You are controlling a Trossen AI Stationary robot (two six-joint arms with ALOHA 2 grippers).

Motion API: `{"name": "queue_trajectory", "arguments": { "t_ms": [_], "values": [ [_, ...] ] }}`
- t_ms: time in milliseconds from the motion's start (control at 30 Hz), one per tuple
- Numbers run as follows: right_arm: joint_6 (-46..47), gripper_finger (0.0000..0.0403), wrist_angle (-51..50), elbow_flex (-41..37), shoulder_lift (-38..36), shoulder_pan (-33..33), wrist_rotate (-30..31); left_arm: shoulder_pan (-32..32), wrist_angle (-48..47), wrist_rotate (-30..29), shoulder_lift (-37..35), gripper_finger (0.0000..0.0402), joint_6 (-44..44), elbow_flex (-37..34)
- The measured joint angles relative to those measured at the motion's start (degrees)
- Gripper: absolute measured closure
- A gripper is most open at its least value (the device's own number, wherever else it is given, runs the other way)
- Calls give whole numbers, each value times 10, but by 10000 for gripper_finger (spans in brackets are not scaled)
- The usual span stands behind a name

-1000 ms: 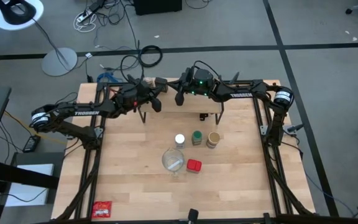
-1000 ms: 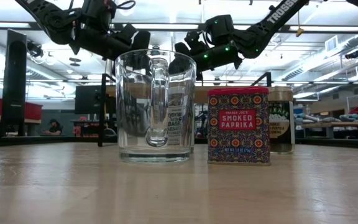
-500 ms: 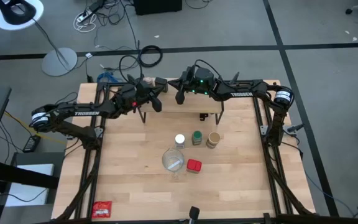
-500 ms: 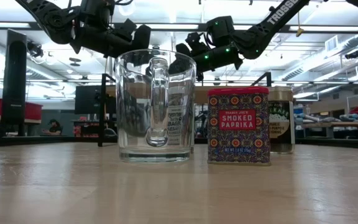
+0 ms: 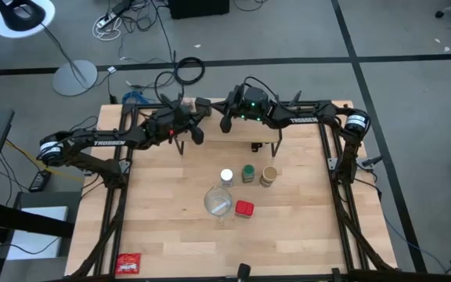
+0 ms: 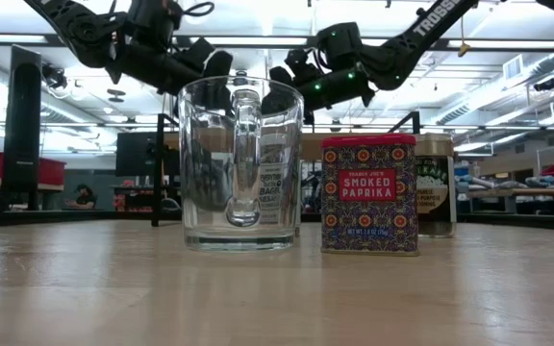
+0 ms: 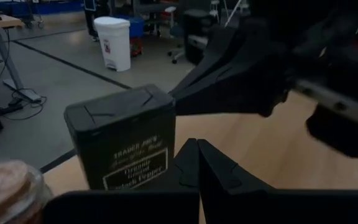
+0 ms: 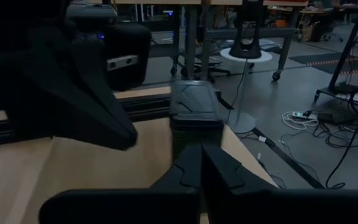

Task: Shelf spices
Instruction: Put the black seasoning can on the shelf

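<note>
Low in the frame, a flat red packet (image 5: 128,263) lies on the wooden surface (image 5: 171,235). At centre stand a clear glass mug (image 5: 218,202), red paprika tin (image 5: 244,208), white-lidded jar (image 5: 226,176), green-lidded jar (image 5: 247,172) and tan-lidded jar (image 5: 269,175). Higher up, over the light wood shelf (image 5: 241,137), left jaws (image 5: 196,135) and right jaws (image 5: 227,124) are fully closed, empty, beside a dark green tin (image 7: 123,143).

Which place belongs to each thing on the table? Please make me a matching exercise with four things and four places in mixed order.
Things:
1. red tin
2. flat red packet
3. white-lidded jar
4. tan-lidded jar

Places:
A. left end of the row of three jars
B. alone at a corner of the table
C. right end of that row
D. beside the glass mug

Pairs: 1-D, 2-B, 3-A, 4-C
</note>
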Motion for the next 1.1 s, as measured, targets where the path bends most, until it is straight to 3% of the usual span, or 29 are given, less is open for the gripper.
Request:
{"name": "queue_trajectory", "arguments": {
  "t_ms": [300, 1100],
  "values": [
    [0, 403, 1, 0, 0, 15, 21, 0, -15, -50, 0, 401, 37, 0],
    [-1, 403, 2, 0, 0, 32, 17, 0, 42, -56, 0, 401, 36, 0]
  ]
}}
